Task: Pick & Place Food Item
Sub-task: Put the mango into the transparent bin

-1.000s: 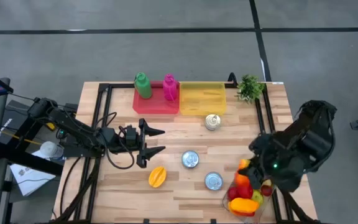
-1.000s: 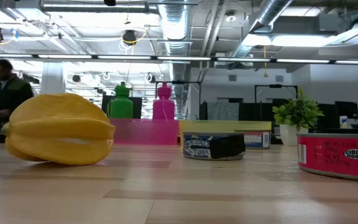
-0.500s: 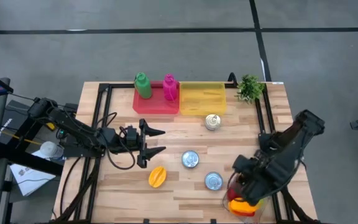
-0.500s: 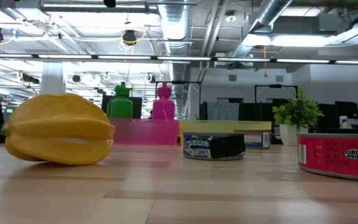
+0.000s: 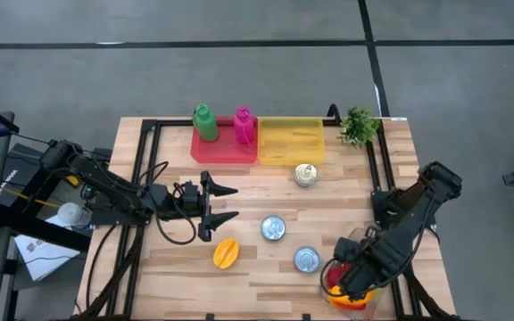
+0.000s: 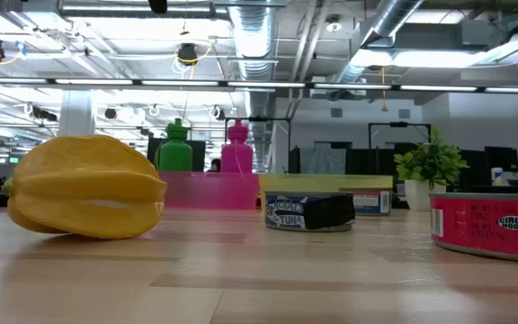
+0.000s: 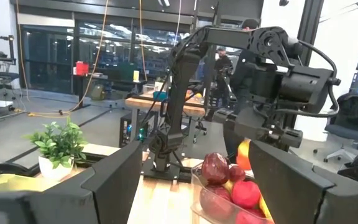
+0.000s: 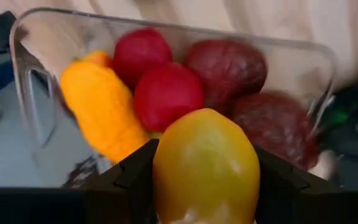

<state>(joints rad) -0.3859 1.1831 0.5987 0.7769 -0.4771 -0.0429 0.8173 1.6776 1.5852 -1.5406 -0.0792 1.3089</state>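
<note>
Above the clear bin (image 8: 36,81), our right claw (image 8: 205,180) clasps a yellow-orange fruit (image 8: 205,165), poised for transfer; left claw (image 5: 214,206) waits released.

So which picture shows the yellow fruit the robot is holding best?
The right wrist view: the yellow-orange fruit is at its lower middle, held between the right gripper's fingers over the clear bin. The high view hides it under the arm; the left wrist view shows a sliver.

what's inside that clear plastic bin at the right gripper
The clear bin holds red fruits, darker red ones and an orange piece. The right gripper is shut on a yellow-orange fruit that covers whatever lies beneath it.
</note>
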